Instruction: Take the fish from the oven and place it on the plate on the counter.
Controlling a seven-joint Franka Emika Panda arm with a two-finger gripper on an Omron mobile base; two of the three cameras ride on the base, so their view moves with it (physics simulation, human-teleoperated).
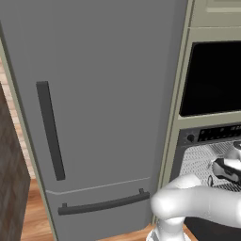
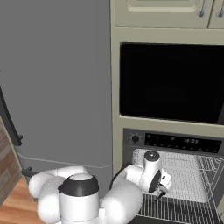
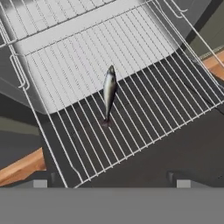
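Just ahead of my claw (image 3: 112, 186), the fish (image 3: 109, 93) lies on the pulled-out wire rack (image 3: 131, 87) of the oven (image 2: 175, 175), head pointing away and tail nearest the fingertips, its slim body running nearly along the rack's wires. I have the claw spread wide and holding nothing, hovering above the rack's near edge with the fish well apart from both tips. From the right base view the hand (image 2: 151, 175) hangs over the front of the rack, below the black-windowed microwave (image 2: 170, 81) and to the right of the grey fridge (image 1: 94, 117).

The risk, as I judge it, is in the descent. The fish is thin and sits on open wires, so tips that come down slightly off line could strike a wire and stop short, or nudge the fish sideways so that it settles between two wires. Closing across its length instead of its width would likely squeeze it out of the grip. A pinch near the tail would leave the head drooping, and it could slip free on the swing toward the plate. The rack's raised side rail (image 3: 19, 72) lies to the claw's left; a wide approach might catch it.
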